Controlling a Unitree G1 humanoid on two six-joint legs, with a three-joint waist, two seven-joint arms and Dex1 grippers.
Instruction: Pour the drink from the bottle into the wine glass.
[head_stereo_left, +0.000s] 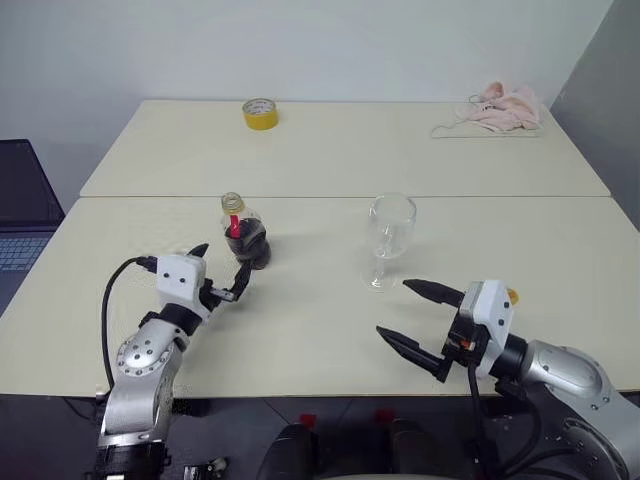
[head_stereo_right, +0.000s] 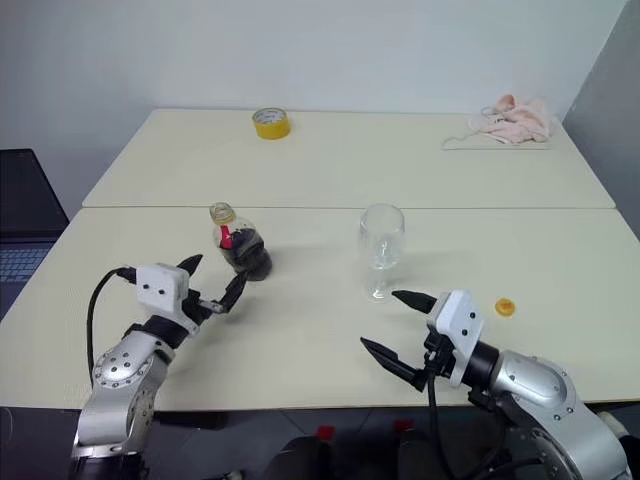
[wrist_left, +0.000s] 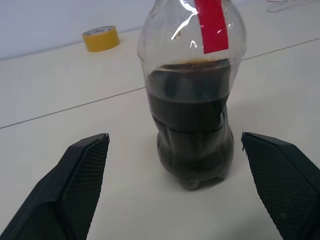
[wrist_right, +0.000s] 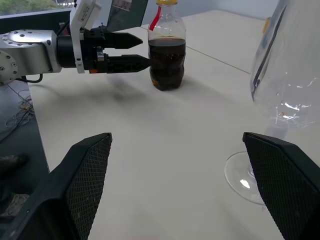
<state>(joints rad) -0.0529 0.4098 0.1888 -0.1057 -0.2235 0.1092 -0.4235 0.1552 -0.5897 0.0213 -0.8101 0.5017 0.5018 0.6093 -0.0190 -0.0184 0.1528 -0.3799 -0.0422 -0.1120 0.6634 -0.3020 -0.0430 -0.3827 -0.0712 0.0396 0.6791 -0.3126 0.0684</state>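
Approach to the grasp: our left gripper (head_stereo_left: 222, 272), jaws wide and empty, faces the bottle (head_stereo_left: 245, 234) just ahead. Our right gripper (head_stereo_left: 418, 320), equally wide, faces the wine glass (head_stereo_left: 388, 239). Next, we close on the bottle.

— How many things does the table hold?
— One bottle (head_stereo_left: 243, 231), one wine glass (head_stereo_left: 389, 240), one yellow tape roll (head_stereo_left: 260, 114), one pink cloth (head_stereo_left: 505, 107), one small yellow cap (head_stereo_right: 505, 307).
— And grippers?
— Two.
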